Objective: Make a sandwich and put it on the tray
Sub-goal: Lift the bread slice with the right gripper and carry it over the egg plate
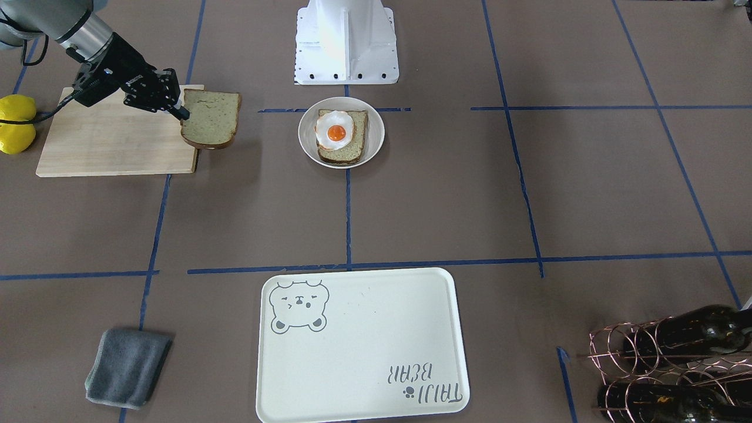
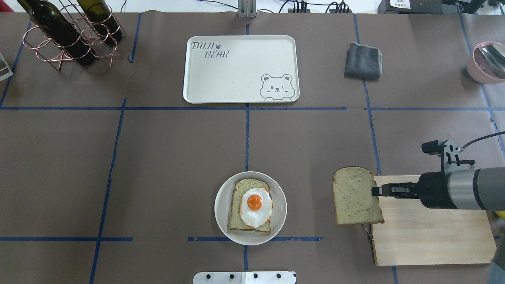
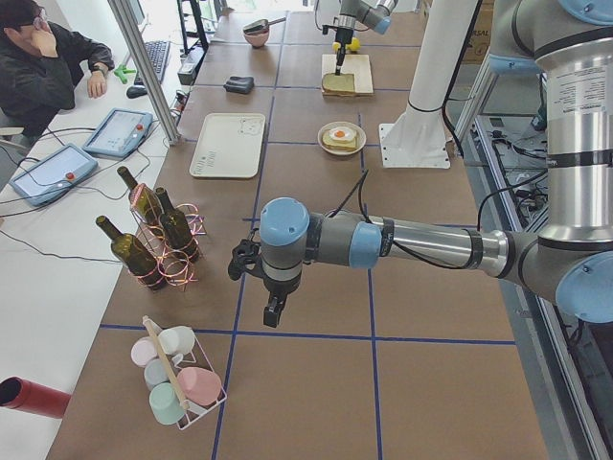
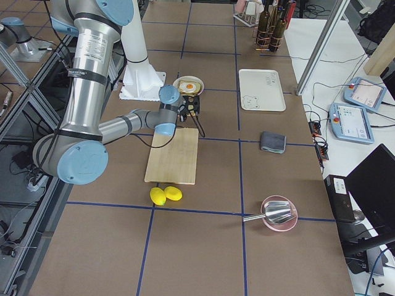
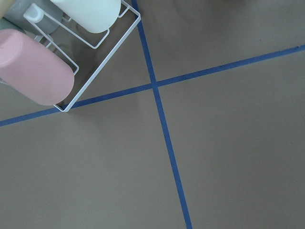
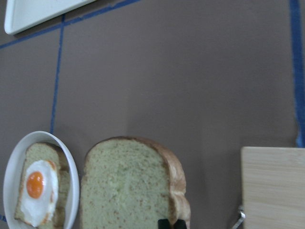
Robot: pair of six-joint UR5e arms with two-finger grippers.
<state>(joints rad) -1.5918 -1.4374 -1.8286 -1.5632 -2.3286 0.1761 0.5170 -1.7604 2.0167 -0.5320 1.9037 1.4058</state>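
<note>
My right gripper (image 1: 180,111) is shut on the edge of one tan bread slice (image 1: 210,117), held flat well above the table, partly over the cutting board's edge; it also shows in the overhead view (image 2: 357,195) and the right wrist view (image 6: 126,183). The other bread slice (image 2: 238,215) lies in a round white dish (image 2: 221,213) with the fried egg (image 2: 255,202) on top. The cream bear tray (image 2: 236,75) lies bare across the table. My left gripper (image 3: 275,314) hangs over bare table far from these; I cannot tell whether it is open.
A pale wooden cutting board (image 2: 430,236) lies under my right arm, with yellow lemons (image 1: 16,123) beside it. A grey cloth (image 2: 363,61), a wire wine rack with bottles (image 2: 67,35), a pink bowl (image 2: 485,63) and a cup rack (image 5: 47,62) stand at the edges.
</note>
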